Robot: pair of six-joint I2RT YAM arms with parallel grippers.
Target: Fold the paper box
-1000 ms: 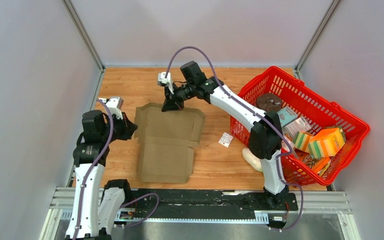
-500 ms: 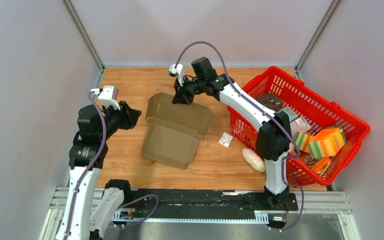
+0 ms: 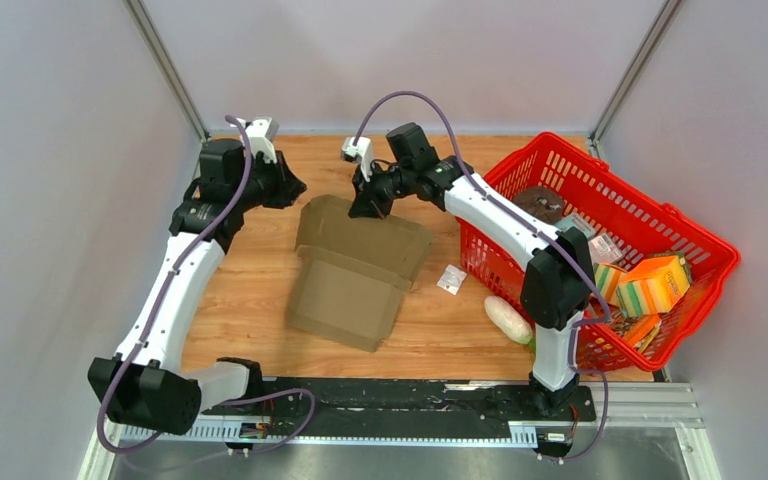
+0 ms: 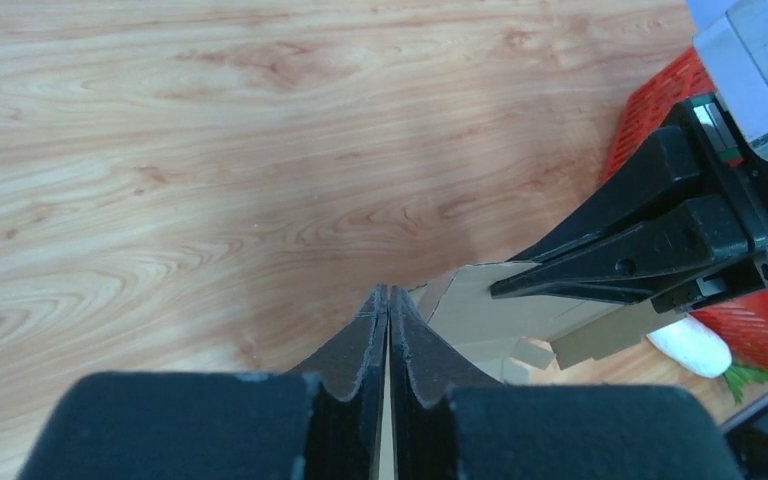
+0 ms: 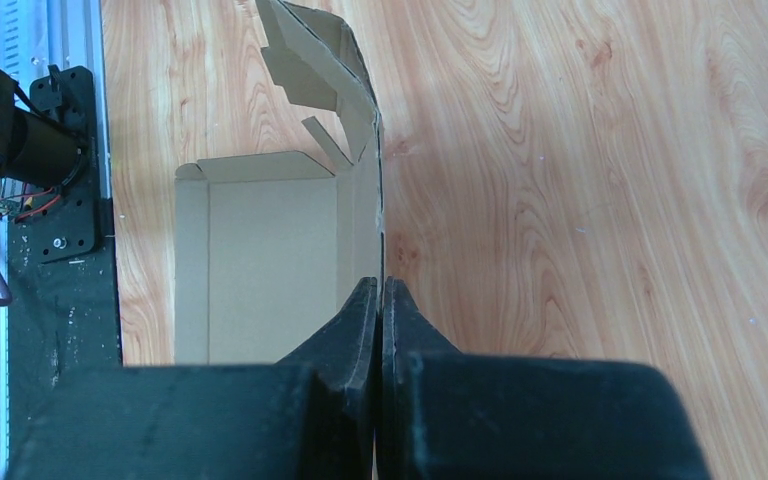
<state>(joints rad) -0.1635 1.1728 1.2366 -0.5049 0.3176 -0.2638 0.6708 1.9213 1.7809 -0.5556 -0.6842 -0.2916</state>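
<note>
The paper box (image 3: 355, 270) is a brown cardboard die-cut sheet in the middle of the wooden table. Its far part is lifted and bent up along a crease. My right gripper (image 3: 363, 210) is shut on its far edge. The right wrist view shows the thin cardboard wall (image 5: 270, 270) running into my closed right gripper (image 5: 380, 282). My left gripper (image 3: 298, 190) is shut and empty, just beside the box's far left corner. In the left wrist view my left gripper (image 4: 388, 292) is closed, the cardboard (image 4: 480, 310) lies just right of it, and the right gripper's fingers (image 4: 610, 270) clamp that cardboard.
A red plastic basket (image 3: 560, 140) with several items stands at the right, also in the left wrist view (image 4: 640, 130). A small white packet (image 3: 450, 279) lies between box and basket. A pale oblong object (image 3: 508, 320) lies by the basket's near corner.
My left arm has swung from the near left up to the box's far left corner. My right gripper has held up the box's far edge, and the sheet has bent and shifted slightly right.
</note>
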